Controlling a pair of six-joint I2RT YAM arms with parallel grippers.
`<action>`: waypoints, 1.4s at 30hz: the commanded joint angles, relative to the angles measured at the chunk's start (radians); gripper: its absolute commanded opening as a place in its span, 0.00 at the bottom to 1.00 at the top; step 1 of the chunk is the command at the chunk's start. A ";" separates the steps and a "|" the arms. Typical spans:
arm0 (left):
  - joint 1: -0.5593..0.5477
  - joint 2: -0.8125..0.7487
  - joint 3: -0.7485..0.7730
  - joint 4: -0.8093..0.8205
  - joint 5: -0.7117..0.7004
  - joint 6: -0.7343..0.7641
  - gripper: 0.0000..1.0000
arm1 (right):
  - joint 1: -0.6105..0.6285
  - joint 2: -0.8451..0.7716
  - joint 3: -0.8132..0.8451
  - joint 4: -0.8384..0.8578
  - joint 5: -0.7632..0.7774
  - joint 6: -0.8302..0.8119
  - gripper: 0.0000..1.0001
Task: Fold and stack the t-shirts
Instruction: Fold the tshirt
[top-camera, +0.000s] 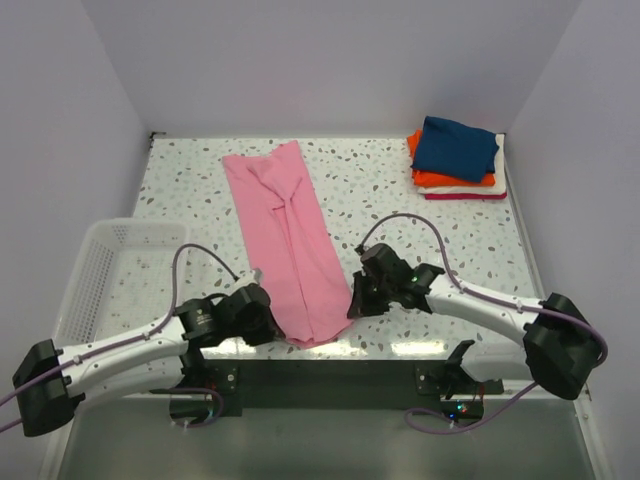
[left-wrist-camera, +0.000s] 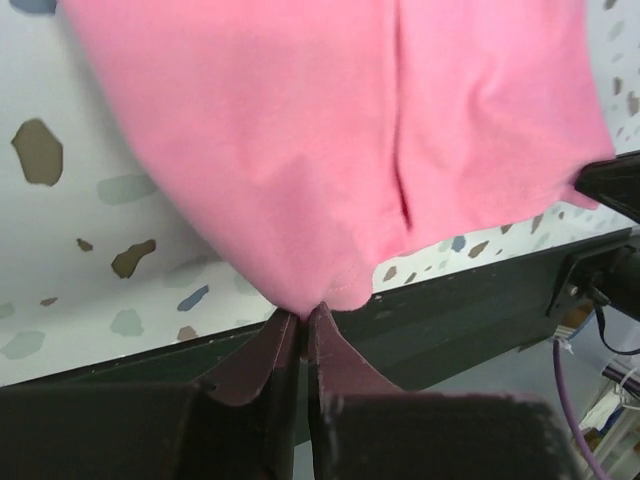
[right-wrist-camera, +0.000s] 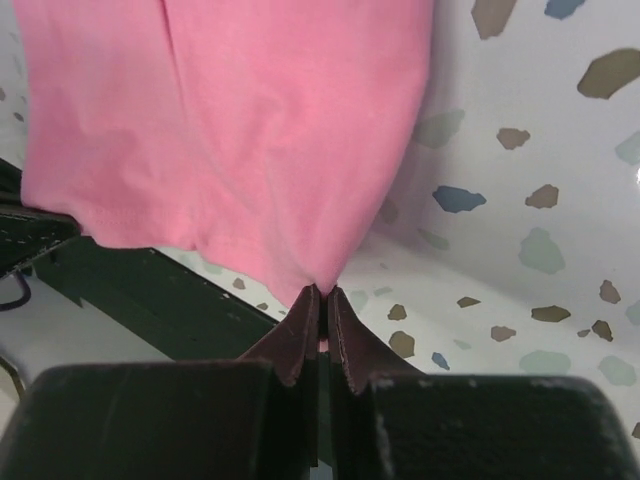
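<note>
The light pink t-shirt (top-camera: 287, 240) lies folded into a long narrow strip down the middle of the table, its near end at the front edge. My left gripper (top-camera: 272, 322) is shut on the near left corner of the pink shirt (left-wrist-camera: 330, 150). My right gripper (top-camera: 352, 305) is shut on the near right corner of the pink shirt (right-wrist-camera: 230, 140). A stack of folded t-shirts (top-camera: 457, 158) sits at the far right: navy blue on top, then orange, white and red.
A white wire basket (top-camera: 108, 272) stands at the left edge of the table. The black mounting rail (top-camera: 320, 375) runs along the front edge below the shirt's near end. Grey walls close in the table on three sides.
</note>
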 joint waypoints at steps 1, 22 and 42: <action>0.002 0.013 0.083 -0.019 -0.071 0.053 0.00 | -0.006 -0.003 0.082 -0.019 0.009 -0.010 0.00; 0.507 0.337 0.313 0.252 -0.098 0.345 0.00 | -0.186 0.618 0.738 0.064 -0.014 -0.047 0.00; 0.728 0.631 0.505 0.358 -0.088 0.352 0.00 | -0.376 0.914 1.067 0.107 -0.209 -0.033 0.00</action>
